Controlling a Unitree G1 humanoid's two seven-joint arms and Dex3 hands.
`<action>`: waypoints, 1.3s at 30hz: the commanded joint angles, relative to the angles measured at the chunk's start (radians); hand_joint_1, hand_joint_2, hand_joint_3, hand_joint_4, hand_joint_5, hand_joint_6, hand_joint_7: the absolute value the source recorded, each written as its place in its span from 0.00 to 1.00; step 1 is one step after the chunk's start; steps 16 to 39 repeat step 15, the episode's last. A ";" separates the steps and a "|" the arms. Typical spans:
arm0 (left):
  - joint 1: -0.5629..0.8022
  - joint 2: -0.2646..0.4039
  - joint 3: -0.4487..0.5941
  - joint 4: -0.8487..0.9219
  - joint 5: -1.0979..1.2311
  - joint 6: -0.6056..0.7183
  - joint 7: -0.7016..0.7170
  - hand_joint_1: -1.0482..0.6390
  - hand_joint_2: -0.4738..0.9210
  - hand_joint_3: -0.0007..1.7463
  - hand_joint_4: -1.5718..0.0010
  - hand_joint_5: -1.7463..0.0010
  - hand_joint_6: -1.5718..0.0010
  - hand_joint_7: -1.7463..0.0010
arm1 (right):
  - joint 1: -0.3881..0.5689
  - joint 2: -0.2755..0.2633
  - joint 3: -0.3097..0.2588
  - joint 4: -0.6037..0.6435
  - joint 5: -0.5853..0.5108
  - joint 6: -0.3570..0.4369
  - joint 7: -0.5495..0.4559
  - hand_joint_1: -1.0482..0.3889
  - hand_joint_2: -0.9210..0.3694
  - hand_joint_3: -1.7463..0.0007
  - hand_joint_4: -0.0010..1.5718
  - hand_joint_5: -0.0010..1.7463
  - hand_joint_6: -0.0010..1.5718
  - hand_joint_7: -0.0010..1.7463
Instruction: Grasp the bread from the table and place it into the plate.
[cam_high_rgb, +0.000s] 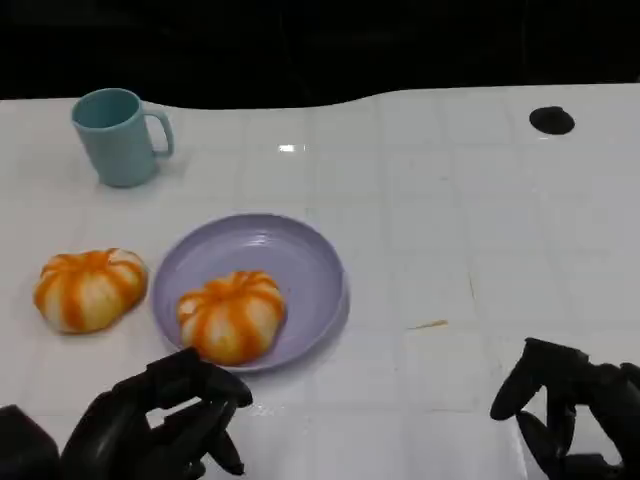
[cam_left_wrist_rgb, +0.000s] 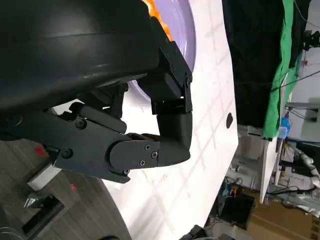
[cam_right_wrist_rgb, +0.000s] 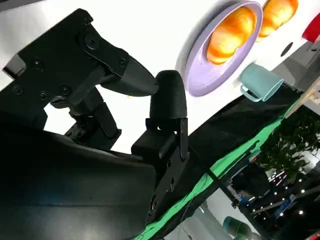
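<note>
Altogether: two breads (cam_high_rgb: 231, 314) (cam_high_rgb: 90, 288), one plate (cam_high_rgb: 310, 262), one cup (cam_high_rgb: 117, 136).

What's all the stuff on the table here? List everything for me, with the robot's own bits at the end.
bread roll on the plate: one, orange with pale stripes, lying in the near left part of the plate.
bread roll on the table: one, same orange and pale stripes, on the tabletop left of the plate, apart from it.
plate: one, lilac, middle of the table.
mug: one, light blue-green, upright at the far left, handle to the right.
table: one, white with a faint grid.
round black mark: one, far right of the table; cannot tell what it is.
left hand: one, black, near edge, just short of the plate, holding nothing.
right hand: one, black, near right, holding nothing.
</note>
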 joint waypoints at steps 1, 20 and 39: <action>-0.009 0.016 0.014 0.009 -0.003 -0.002 -0.010 0.35 1.00 0.21 0.54 0.10 0.51 0.36 | -0.009 0.002 -0.001 0.007 0.001 -0.005 -0.010 0.65 0.40 0.26 0.62 1.00 0.50 0.89; -0.013 0.020 0.012 0.021 0.022 -0.037 -0.019 0.35 1.00 0.22 0.54 0.10 0.51 0.36 | -0.017 0.004 -0.001 0.011 0.000 -0.005 -0.008 0.67 0.43 0.23 0.63 1.00 0.51 0.88; -0.013 0.020 0.012 0.021 0.022 -0.037 -0.019 0.35 1.00 0.22 0.54 0.10 0.51 0.36 | -0.017 0.004 -0.001 0.011 0.000 -0.005 -0.008 0.67 0.43 0.23 0.63 1.00 0.51 0.88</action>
